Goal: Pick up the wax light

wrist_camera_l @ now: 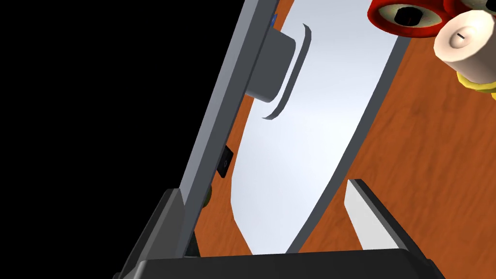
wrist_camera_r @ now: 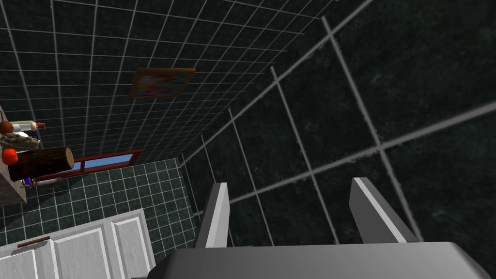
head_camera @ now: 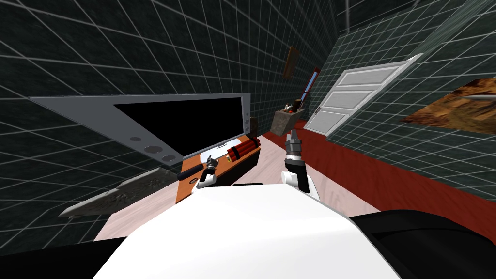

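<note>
The wax light (wrist_camera_l: 466,44) is a short cream cylinder with a small wick, standing in a yellow holder on an orange-brown wooden stand (wrist_camera_l: 426,160). In the head view it is a small yellowish spot (head_camera: 227,158) in front of the screen. My left gripper (wrist_camera_l: 261,186) is open over the stand, with the screen's pale oval foot (wrist_camera_l: 300,160) between its fingers. The wax light lies ahead of it and off to one side, apart from the fingers. In the head view the left gripper (head_camera: 211,162) hovers just short of the wax light. My right gripper (head_camera: 292,137) is raised and open (wrist_camera_r: 290,184).
A big flat screen (head_camera: 184,123) with a grey frame stands along the stand. A bundle of red cylinders (head_camera: 244,147) lies right beside the wax light (wrist_camera_l: 409,14). A black cylinder (head_camera: 191,169) lies on the stand's near end. A crate (head_camera: 288,120) and a white door (head_camera: 346,99) are farther off.
</note>
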Motion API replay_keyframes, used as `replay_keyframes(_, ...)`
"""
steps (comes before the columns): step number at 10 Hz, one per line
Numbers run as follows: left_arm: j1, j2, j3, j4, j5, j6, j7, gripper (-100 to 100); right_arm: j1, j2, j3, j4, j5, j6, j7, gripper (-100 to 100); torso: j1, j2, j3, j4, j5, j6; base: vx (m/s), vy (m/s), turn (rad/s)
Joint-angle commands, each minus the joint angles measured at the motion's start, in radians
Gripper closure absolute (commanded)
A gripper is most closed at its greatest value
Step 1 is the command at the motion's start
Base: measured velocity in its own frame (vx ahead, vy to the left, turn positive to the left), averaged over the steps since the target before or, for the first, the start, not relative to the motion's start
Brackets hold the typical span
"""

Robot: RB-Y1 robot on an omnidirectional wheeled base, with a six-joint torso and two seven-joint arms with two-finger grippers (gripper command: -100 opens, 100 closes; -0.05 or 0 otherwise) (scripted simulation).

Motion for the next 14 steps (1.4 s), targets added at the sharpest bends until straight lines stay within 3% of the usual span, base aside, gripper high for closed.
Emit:
replay_keyframes(1, -0.016, -0.004, 0.004, 0.046, 0.005, 0.001, 0.009, -100, 0.000, 0.000, 0.000, 0.000, 0.000, 0.000, 0.000, 0, 0.000, 0.000, 0.000, 0.000, 0.000, 0.000, -0.002, 0.018, -0.015)
replay_keyframes(5, -0.066, -0.024, 0.023, 0.151, 0.020, 0.016, 0.041, -100, 0.000, 0.000, 0.000, 0.000, 0.000, 0.000, 0.000, 0, 0.000, 0.000, 0.000, 0.000, 0.000, 0.000, -0.001, 0.019, -0.020)
replay_keyframes(8, -0.140, -0.063, 0.053, 0.273, 0.037, 0.034, 0.083, -100, 0.000, 0.000, 0.000, 0.000, 0.000, 0.000, 0.000, 0, 0.000, -0.001, 0.000, 0.000, 0.000, 0.000, 0.005, 0.025, -0.036)
replay_keyframes(9, -0.140, -0.063, 0.053, 0.292, 0.037, 0.034, 0.083, -100, 0.000, 0.000, 0.000, 0.000, 0.000, 0.000, 0.000, 0, 0.001, -0.001, 0.000, 0.000, 0.000, 0.000, 0.013, 0.023, -0.018)
replay_keyframes(13, -0.233, -0.128, 0.092, 0.440, 0.049, 0.049, 0.130, -100, 0.000, 0.000, 0.000, 0.000, 0.000, 0.000, 0.000, 0, 0.000, -0.002, -0.001, 0.000, 0.000, 0.000, 0.030, 0.025, -0.038)
replay_keyframes(14, -0.233, -0.128, 0.092, 0.440, 0.049, 0.049, 0.130, -100, 0.000, 0.000, 0.000, 0.000, 0.000, 0.000, 0.000, 0, 0.000, -0.003, -0.002, -0.001, 0.000, 0.000, 0.034, 0.021, -0.018)
